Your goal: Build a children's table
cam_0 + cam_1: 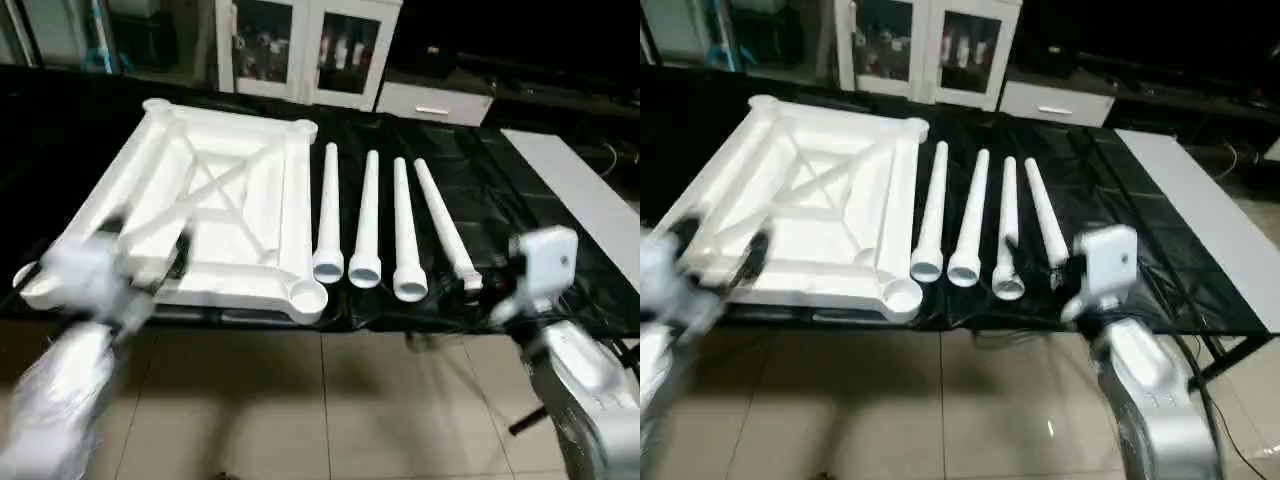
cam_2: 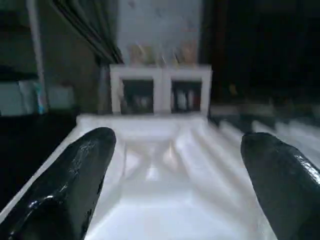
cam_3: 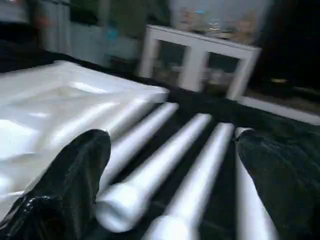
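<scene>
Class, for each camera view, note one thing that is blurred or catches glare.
Left eye view: the left gripper is motion-smeared. Right eye view: the four white tapered tube legs stay sharp. Left wrist view: the white ribbed square tabletop is soft. Right wrist view: glare on the tabletop.

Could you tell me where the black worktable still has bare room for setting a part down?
The widest free patch lies between the rightmost leg and the flat white board. Some bare cloth lies behind the legs' narrow ends. It is crowded between the tabletop and the legs, which lie close together.
</scene>
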Robot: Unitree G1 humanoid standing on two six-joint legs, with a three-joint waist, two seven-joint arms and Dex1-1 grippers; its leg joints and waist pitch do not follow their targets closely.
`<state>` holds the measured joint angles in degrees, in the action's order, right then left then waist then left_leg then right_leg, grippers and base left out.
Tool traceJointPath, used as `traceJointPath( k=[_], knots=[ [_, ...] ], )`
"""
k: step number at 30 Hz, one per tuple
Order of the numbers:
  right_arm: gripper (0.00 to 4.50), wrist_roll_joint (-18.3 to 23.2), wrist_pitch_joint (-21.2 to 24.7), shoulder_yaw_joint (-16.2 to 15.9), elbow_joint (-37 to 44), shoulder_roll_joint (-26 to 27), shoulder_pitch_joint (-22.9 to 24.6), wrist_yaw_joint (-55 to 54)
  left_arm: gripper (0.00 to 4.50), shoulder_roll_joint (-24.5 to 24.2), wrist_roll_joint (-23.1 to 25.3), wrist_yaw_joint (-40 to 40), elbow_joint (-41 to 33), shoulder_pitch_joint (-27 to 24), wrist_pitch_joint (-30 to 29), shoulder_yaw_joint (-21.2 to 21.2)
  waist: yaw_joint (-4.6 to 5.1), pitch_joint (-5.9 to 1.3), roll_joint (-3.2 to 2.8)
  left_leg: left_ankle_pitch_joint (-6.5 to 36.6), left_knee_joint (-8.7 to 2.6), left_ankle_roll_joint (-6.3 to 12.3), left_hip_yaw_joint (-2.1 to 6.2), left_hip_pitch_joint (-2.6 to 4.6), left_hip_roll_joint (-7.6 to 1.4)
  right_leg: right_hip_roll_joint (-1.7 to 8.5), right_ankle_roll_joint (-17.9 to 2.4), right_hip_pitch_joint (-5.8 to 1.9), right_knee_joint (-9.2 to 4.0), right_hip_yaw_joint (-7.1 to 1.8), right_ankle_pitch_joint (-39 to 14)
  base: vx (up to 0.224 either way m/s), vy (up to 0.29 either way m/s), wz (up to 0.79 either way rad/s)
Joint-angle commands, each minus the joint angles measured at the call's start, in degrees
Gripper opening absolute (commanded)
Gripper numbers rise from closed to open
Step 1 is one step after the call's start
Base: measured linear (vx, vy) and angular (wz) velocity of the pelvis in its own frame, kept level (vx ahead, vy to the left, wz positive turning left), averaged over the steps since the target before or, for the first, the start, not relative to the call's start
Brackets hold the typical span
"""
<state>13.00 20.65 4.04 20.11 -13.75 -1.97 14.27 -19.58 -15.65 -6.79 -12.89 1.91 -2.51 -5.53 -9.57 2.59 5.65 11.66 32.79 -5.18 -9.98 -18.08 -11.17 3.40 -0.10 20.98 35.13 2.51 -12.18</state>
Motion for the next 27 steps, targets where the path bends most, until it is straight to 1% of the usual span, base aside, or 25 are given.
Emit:
traceJointPath(
  k=[1, 2, 3, 4, 5, 6, 7, 8, 9, 11, 13, 14, 15, 16, 17, 18, 19, 20, 21, 22, 23, 24, 25, 26, 27],
  knots=[
    [4.46, 0.61, 1.92, 1.85, -2.36, 0.37, -0.89, -2.02, 4.50, 0.41, -0.53, 1.26, 1.62, 1.52, -4.71, 1.42, 0.60, -2.33, -1.33, 15.12, -4.56, -4.57, 1.31, -0.47, -1.65, 3.95, -2.98, -0.90, -3.40, -2.67, -7.07, 0.000, 0.000, 0.00],
    [4.46, 0.92, 2.36, 2.02, -3.87, 0.93, -1.98, -2.85, 4.50, 0.37, -1.14, -0.20, 2.12, 2.61, -5.22, 2.03, 0.51, -2.64, -1.24, 12.87, -4.32, -4.37, 1.42, -0.67, -1.54, 3.95, -3.04, -1.20, -3.08, -2.63, -4.53, 0.000, 0.000, 0.00],
    [4.46, 1.59, 2.89, 2.04, -5.07, 1.34, -2.98, -2.96, 4.50, 0.08, -1.77, -1.79, 2.34, 3.34, -5.96, 2.62, 1.04, -2.70, -1.81, 11.08, -4.20, -4.46, 1.35, -0.70, -1.43, 3.65, -3.06, -1.06, -2.92, -2.62, -1.58, 0.000, 0.000, 0.00],
    [4.46, 1.59, 2.89, 2.04, -5.07, 1.34, -2.98, -2.96, 4.50, 0.08, -1.77, -1.79, 2.34, 3.34, -5.96, 2.62, 1.41, -2.93, -1.51, 10.45, -3.99, -4.27, 1.33, -0.74, -1.31, 3.68, -3.41, -1.24, -2.78, -2.55, -1.05, 0.000, 0.000, 0.00],
    [4.46, 2.35, 3.24, 1.57, -8.41, 2.18, -5.28, -2.52, 4.50, -0.69, -0.70, -3.68, 4.15, 5.15, -7.18, 4.14, 1.73, -3.66, -2.13, 6.14, -3.19, -3.87, 1.13, -0.63, -1.05, 3.42, -4.10, -1.21, -2.17, -2.66, 5.09, 0.000, 0.000, 0.00],
    [4.46, 2.69, 3.27, 1.21, -9.96, 2.57, -6.06, -2.00, 4.50, -1.03, 0.26, -4.16, 5.26, 5.72, -7.87, 4.94, 1.94, -3.83, -2.40, 3.80, -2.91, -3.55, 1.01, -0.60, -0.83, 3.03, -4.51, -1.00, -1.91, -2.61, 8.44, 0.000, 0.000, 0.00],
    [4.46, 2.20, 3.94, 0.33, -10.99, 2.46, -6.44, -1.41, 4.50, -1.05, 0.20, -4.65, 5.82, 6.09, -8.98, 5.21, 2.10, -3.55, -2.23, 1.95, -2.70, -2.90, 0.86, -1.04, -0.69, 2.80, -5.33, -1.12, -1.72, -2.62, 11.50, 0.000, 0.000, 0.00],
    [4.46, 1.62, 5.27, -2.06, -11.56, 1.92, -6.36, 1.11, 4.50, -1.50, 0.32, -6.45, 6.08, 6.21, -10.82, 6.14, 2.09, -3.30, -2.66, 3.58, -2.75, -2.77, 0.77, -1.12, -0.79, 2.94, -5.99, -1.13, -1.88, -2.64, 10.01, 0.000, 0.000, 0.00],
    [4.46, 1.83, 5.35, -2.65, -11.13, 1.74, -6.04, 2.15, 4.50, -1.80, 0.65, -7.08, 5.86, 6.01, -10.89, 6.59, 2.05, -3.20, -2.51, 4.74, -2.84, -2.61, 0.77, -1.14, -0.91, 3.06, -6.17, -1.21, -2.08, -2.66, 8.48, 0.000, 0.000, 0.00],
    [4.46, 1.57, 4.80, -5.33, -9.56, -0.39, -4.10, 6.22, 4.50, -3.35, 1.36, -10.14, 3.91, 4.05, -10.51, 8.85, 1.81, -3.10, -2.94, 7.14, -3.00, -2.08, 0.85, -1.19, -1.35, 3.51, -6.76, -1.33, -2.31, -2.83, 4.66, 0.000, 0.000, 0.00],
    [4.46, 2.02, 5.05, -5.95, -8.86, -1.42, -2.98, 7.71, 4.50, -3.56, -0.72, -12.19, 2.00, 2.48, -10.78, 9.35, 1.50, -2.93, -2.83, 7.99, -3.11, -1.86, 0.88, -1.21, -1.67, 3.63, -6.96, -1.37, -2.48, -2.83, 2.86, 0.000, 0.000, 0.00],
    [4.46, 2.10, 5.02, -5.86, -8.69, -1.70, -2.65, 7.85, 4.50, -3.65, -1.68, -12.88, 1.19, 2.00, -11.57, 9.56, 1.46, -2.86, -2.71, 9.02, -3.21, -1.88, 0.74, -1.13, -1.67, 3.64, -7.27, -1.18, -2.62, -2.87, 0.99, 0.000, 0.000, 0.00],
    [4.46, 1.88, 4.99, -5.76, -8.97, -1.78, -2.56, 7.44, 4.50, -4.27, -0.60, -12.79, 0.71, 1.70, -11.94, 10.15, 1.46, -2.79, -2.74, 9.68, -3.30, -1.91, 0.78, -1.13, -1.70, 3.64, -7.35, -1.12, -2.67, -2.83, -0.34, 0.000, 0.000, 0.00],
    [4.46, 1.88, 4.99, -5.76, -8.97, -1.78, -2.56, 7.44, 4.50, -4.27, -0.60, -12.79, 0.71, 1.70, -11.94, 10.15, 1.54, -2.50, -2.95, 12.02, -3.54, -2.07, 0.86, -1.12, -1.72, 3.66, -7.00, -0.90, -3.06, -2.84, -4.36, 0.000, 0.000, 0.00],
    [4.46, 0.74, 4.40, -5.42, -10.19, -1.54, -2.97, 5.86, 4.50, -4.62, 1.24, -12.18, 0.57, 1.61, -12.23, 10.72, 1.56, -2.26, -2.36, 14.59, -3.71, -2.03, 0.83, -0.95, -1.76, 3.73, -6.19, -0.72, -3.61, -2.88, -9.48, 0.000, 0.000, 0.00],
    [4.46, 0.26, 3.89, -4.95, -11.19, -0.84, -3.58, 4.68, 4.50, -3.88, 2.50, -10.30, 1.27, 2.15, -12.50, 10.21, 1.53, -2.15, -2.62, 15.68, -3.85, -2.14, 0.93, -0.86, -1.79, 3.84, -5.84, -0.61, -3.75, -2.93, -11.89, 0.000, 0.000, 0.00],
    [4.46, 0.26, 3.89, -4.95, -11.19, -0.84, -3.58, 4.68, 4.50, -3.88, 2.50, -10.30, 1.27, 2.15, -12.50, 10.21, 1.70, -2.05, -2.56, 17.16, -3.98, -2.48, 1.02, -0.80, -1.78, 3.91, -5.20, -0.44, -4.06, -2.92, -15.34, 0.000, 0.000, 0.00],
    [4.46, -0.49, 3.01, -5.08, -11.65, -0.11, -4.30, 4.00, 4.50, -2.62, 4.45, -7.57, 2.13, 2.73, -12.02, 9.27, 1.80, -2.03, -2.13, 18.38, -3.98, -2.52, 1.02, -0.63, -1.82, 3.95, -4.47, -0.25, -4.40, -2.94, -17.96, 0.000, 0.000, 0.00],
    [4.46, -0.76, 2.67, -5.47, -11.39, -0.01, -4.41, 4.10, 4.50, -2.29, 5.30, -6.63, 2.29, 2.72, -11.38, 9.05, 1.74, -2.02, -2.12, 18.58, -3.96, -2.49, 1.10, -0.61, -1.81, 4.01, -4.17, -0.21, -4.47, -2.95, -18.86, 0.000, 0.000, 0.00],
    [4.46, -0.79, 2.58, -5.55, -11.34, 0.01, -4.43, 4.10, 4.50, -2.22, 5.56, -6.24, 2.39, 2.72, -11.59, 9.00, 1.63, -2.13, -2.32, 18.33, -3.92, -2.44, 1.13, -0.59, -1.80, 4.10, -3.79, -0.12, -4.58, -3.02, -19.02, 0.000, 0.000, 0.00],
    [4.46, -0.87, 1.86, -6.06, -10.95, 0.35, -4.62, 4.01, 4.50, -1.63, 7.65, -3.14, 3.22, 2.67, -13.10, 8.59, 1.65, -2.14, -1.87, 17.66, -3.97, -2.22, 1.22, -0.89, -1.81, 4.08, -3.44, -0.28, -4.48, -2.96, -18.41, 0.000, 0.000, 0.00],
    [4.46, -0.89, 1.71, -6.04, -10.92, 0.57, -4.68, 3.81, 4.50, -1.54, 7.94, -2.81, 3.25, 2.59, -12.98, 8.56, 1.65, -2.21, -2.00, 17.24, -3.96, -2.18, 1.23, -0.99, -1.79, 4.05, -3.35, -0.33, -4.35, -2.97, -17.89, 0.000, 0.000, 0.00],
    [4.46, -1.08, 1.18, -5.90, -10.94, 1.32, -4.87, 3.03, 4.50, -1.13, 8.18, -2.07, 3.05, 2.17, -12.99, 8.43, 1.61, -2.25, -1.31, 16.31, -3.89, -1.79, 1.15, -1.01, -1.74, 4.02, -3.04, -0.22, -4.38, -2.93, -17.49, 0.000, 0.000, 0.00],
    [4.46, -1.04, 1.13, -5.73, -11.16, 1.99, -5.01, 2.39, 4.50, -0.60, 8.68, -1.05, 2.79, 1.97, -12.67, 8.38, 1.32, -2.49, -1.94, 14.24, -4.61, 1.41, 2.88, -3.01, -1.23, 5.00, -3.13, -1.87, -3.92, -1.19, -15.42, 0.000, 0.000, 0.00],
    [4.46, -0.97, 0.90, -5.77, -11.26, 2.52, -5.06, 2.08, 4.50, -0.17, 9.22, -0.15, 2.49, 1.91, -12.52, 8.52, 1.31, -2.63, -1.67, 12.37, -4.44, 3.85, 4.07, -4.32, -0.57, 5.57, -3.31, -2.79, -3.74, 0.08, -13.13, 0.000, 0.000, 0.00]
  ],
)
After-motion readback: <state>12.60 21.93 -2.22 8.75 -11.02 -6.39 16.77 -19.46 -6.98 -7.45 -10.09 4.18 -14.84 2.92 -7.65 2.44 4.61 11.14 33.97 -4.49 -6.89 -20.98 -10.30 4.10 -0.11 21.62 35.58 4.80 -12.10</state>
